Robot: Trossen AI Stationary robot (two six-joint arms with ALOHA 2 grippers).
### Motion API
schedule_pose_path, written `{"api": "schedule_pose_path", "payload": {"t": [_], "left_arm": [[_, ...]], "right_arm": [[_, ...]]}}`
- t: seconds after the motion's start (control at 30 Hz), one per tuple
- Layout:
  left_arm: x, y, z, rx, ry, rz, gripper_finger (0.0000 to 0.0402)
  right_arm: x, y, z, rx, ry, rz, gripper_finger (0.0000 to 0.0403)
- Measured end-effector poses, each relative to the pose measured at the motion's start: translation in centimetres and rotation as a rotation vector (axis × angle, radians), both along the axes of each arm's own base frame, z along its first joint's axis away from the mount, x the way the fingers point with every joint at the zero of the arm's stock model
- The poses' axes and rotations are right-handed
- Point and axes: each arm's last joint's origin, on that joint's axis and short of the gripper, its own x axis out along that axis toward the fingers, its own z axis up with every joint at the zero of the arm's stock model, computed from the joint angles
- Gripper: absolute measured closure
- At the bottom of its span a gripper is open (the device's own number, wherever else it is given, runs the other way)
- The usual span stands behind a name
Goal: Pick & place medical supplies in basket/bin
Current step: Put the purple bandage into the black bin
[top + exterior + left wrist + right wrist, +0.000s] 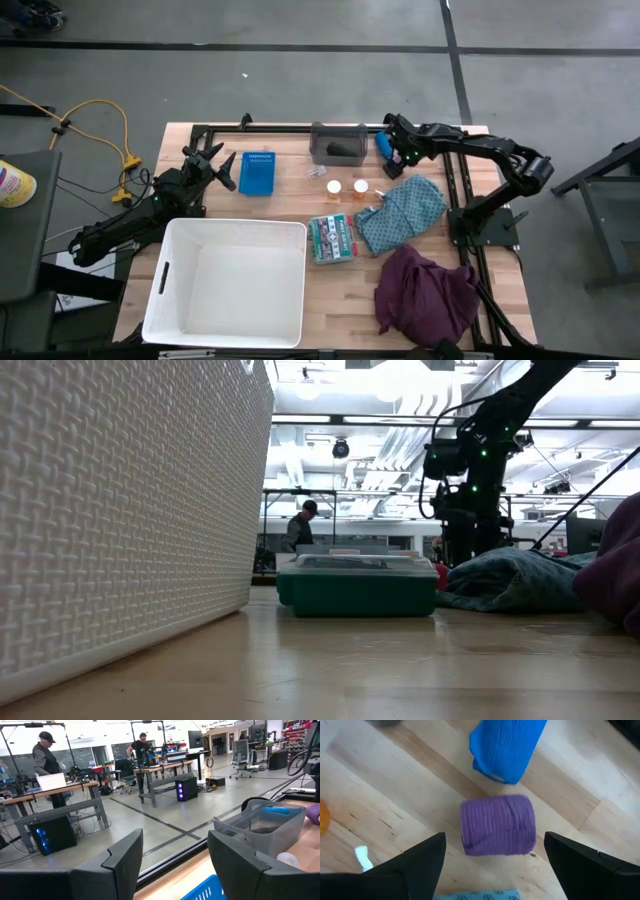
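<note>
While the right end effector [492,857] hangs wide open and empty just above the purple roll [498,825], that roll lies on the desk [280,205] at about one o'clock, with the blue roll [506,747] just beside it. Two orange bottles [346,187] stand near the centre, the teal cloth [405,212] at three o'clock of them, the maroon cloth [427,290] toward five o'clock. At ten o'clock the left end effector [217,163] waits, open and holding nothing, beside a blue tray [257,173]. A white basket [170,292] sits at seven o'clock.
</note>
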Motion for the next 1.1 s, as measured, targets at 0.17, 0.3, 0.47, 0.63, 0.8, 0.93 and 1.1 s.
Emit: {"api": "schedule_pose_path", "payload": {"t": [0.17,0.3,0.47,0.63,0.8,0.93,1.1], "left_arm": [[0.0,0.0,0.0,0.0,0.0,0.0,0.0185],[0.0,0.0,0.0,0.0,0.0,0.0,0.0185],[0.0,0.0,0.0,0.0,0.0,0.0,0.0185],[0.0,0.0,0.0,0.0,0.0,0.0,0.0185],[0.0,0.0,0.0,0.0,0.0,0.0,0.0185],[0.0,0.0,0.0,0.0,0.0,0.0,0.0185],[0.0,0.0,0.0,0.0,0.0,0.0,0.0185]], "right_arm": [[-0.4,-0.1,-0.7,-0.013,-0.008,-0.004,0.0075],[-0.5,-0.2,-1.2,-0.023,-0.021,-0.003,0.0075],[-0.5,-0.2,-1.3,-0.038,-0.034,0.01,0.0075],[-0.3,-0.3,-1.3,-0.038,-0.054,0.025,0.0075],[-0.3,-0.3,-1.3,-0.037,-0.056,0.026,0.0082],[-0.3,-0.3,-1.3,-0.037,-0.057,0.023,0.0104],[-0.4,-0.3,-1.3,-0.052,-0.042,0.016,0.0126]]}}
